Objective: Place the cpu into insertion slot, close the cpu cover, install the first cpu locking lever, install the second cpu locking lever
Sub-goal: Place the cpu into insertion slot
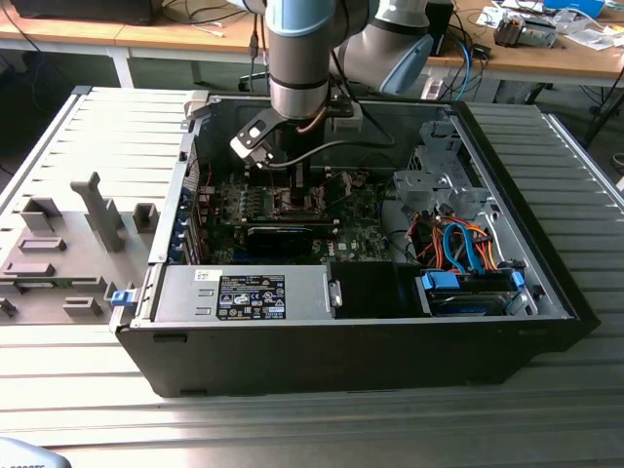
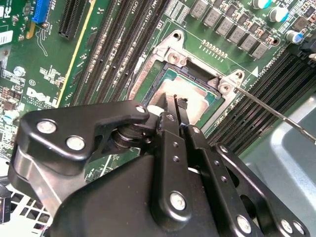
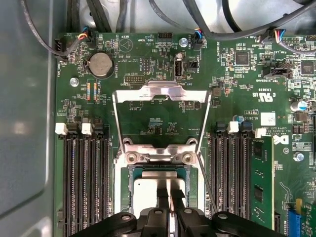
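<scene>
A ribbed metal table (image 1: 88,409) carries an open computer case (image 1: 341,361), with wooden desks (image 1: 175,39) behind at 12 o'clock in the exterior view and a grey fixture tray (image 1: 58,263) at 9 o'clock. Inside the case, a labelled power supply (image 1: 249,297) is seen at 6 o'clock and a drive cage (image 1: 439,180) with orange and blue cables (image 1: 468,244) at 3 o'clock. The arm (image 1: 302,58) descends from 12 o'clock, and the gripper (image 1: 300,200) is positioned over the green motherboard (image 1: 361,229); the socket area is hidden behind it in this view. In both wrist views the cpu (image 3: 145,192) (image 2: 192,96) is seen lying flat inside the insertion slot (image 3: 158,169) (image 2: 190,71), between banks of black memory slots (image 3: 86,182). The gripper (image 3: 170,191) (image 2: 179,102) is directly above the chip, its fingers (image 3: 163,197) drawn together with only a thin slit between them and most likely something held. Contact with the chip cannot be determined. Part of the chip and the socket's near edge are covered by the gripper body. The cpu cover (image 3: 160,94) is swung open and stands tilted up above the board. A thin locking lever (image 2: 276,111) projects from the socket corner, unlatched; its far end is cut off.
</scene>
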`<state>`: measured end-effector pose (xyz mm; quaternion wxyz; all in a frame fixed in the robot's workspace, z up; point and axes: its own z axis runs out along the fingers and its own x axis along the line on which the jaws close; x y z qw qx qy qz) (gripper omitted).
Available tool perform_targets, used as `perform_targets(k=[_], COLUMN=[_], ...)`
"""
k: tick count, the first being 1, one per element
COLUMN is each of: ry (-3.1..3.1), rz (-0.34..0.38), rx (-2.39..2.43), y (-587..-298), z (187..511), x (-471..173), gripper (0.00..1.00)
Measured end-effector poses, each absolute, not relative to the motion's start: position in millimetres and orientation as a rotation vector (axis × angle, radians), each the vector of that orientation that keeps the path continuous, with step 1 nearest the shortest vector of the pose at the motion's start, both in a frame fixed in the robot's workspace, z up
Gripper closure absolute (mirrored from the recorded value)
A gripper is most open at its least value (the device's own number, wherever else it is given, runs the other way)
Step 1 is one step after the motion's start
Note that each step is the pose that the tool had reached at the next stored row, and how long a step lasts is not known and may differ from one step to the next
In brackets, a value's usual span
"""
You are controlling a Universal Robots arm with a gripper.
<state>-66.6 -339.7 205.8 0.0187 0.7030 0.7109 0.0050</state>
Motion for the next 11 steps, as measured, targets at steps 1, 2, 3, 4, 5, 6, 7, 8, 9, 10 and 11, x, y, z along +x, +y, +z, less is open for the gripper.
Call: perform_targets(k=[1,2,3,4,5,6,7,8,9,10,11], ry=[2.208,2.208,2.209,2.209,2.209,2.210,2.210,2.210,2.210,2.210,2.211], rz=[0.015,0.015,0.014,0.013,0.013,0.012,0.012,0.011,0.012,0.012,0.012], rx=[2.183,2.183,2.184,2.184,2.185,2.185,2.185,2.186,2.186,2.186,2.186], y=[-339.8,-339.7,-339.7,-339.7,-339.7,-339.7,-339.7,-339.7,-339.7,-339.7,-339.7], z=[205.5,205.2,204.7,204.3,204.0,203.7,203.5,203.3,203.2,203.3,203.3], x=[-66.4,-66.4,-66.1,-65.9,-65.8,-65.6,-65.5,-65.4,-65.3,-65.3,-65.3], gripper=[0.84,0.84,0.84,0.84,0.84,0.84,0.84,0.84,0.84,0.84,0.84])
